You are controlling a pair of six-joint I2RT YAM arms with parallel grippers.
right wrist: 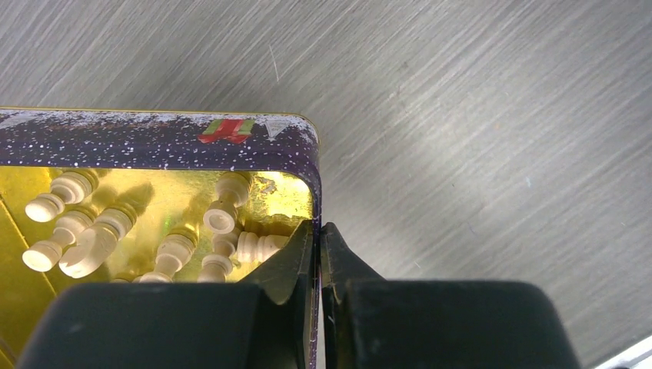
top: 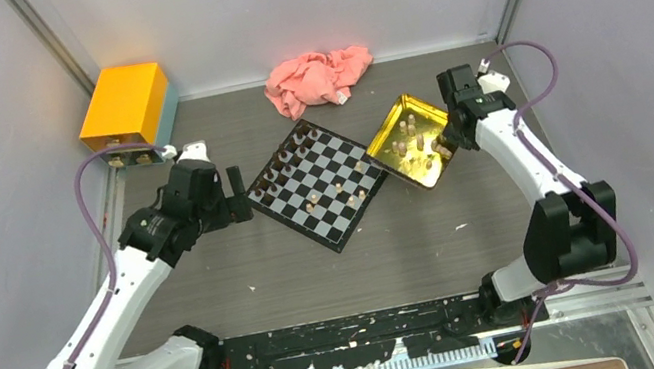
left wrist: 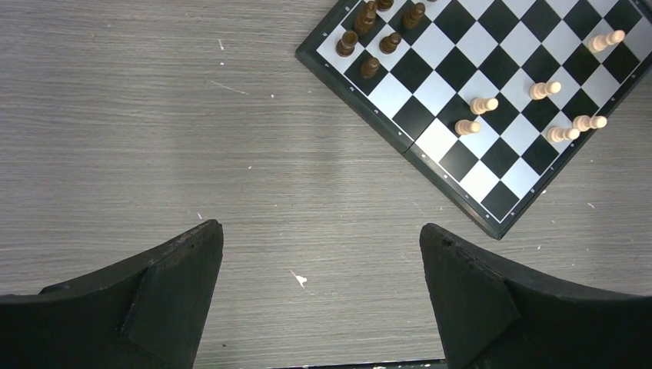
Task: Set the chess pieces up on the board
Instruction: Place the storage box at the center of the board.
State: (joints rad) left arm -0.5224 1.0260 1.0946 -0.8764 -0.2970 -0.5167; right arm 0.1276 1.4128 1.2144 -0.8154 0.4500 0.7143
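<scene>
Gold tray [right wrist: 154, 140] sits clenched by right jaws (pale pieces [right wrist: 91, 247] partly hidden); left jaws gape.

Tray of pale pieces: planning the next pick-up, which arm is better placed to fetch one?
Right, probably. The right pincer is at the tray, shut on its wall beside the pale pieces. The left pincer hangs open over the table, across the board from it.
</scene>
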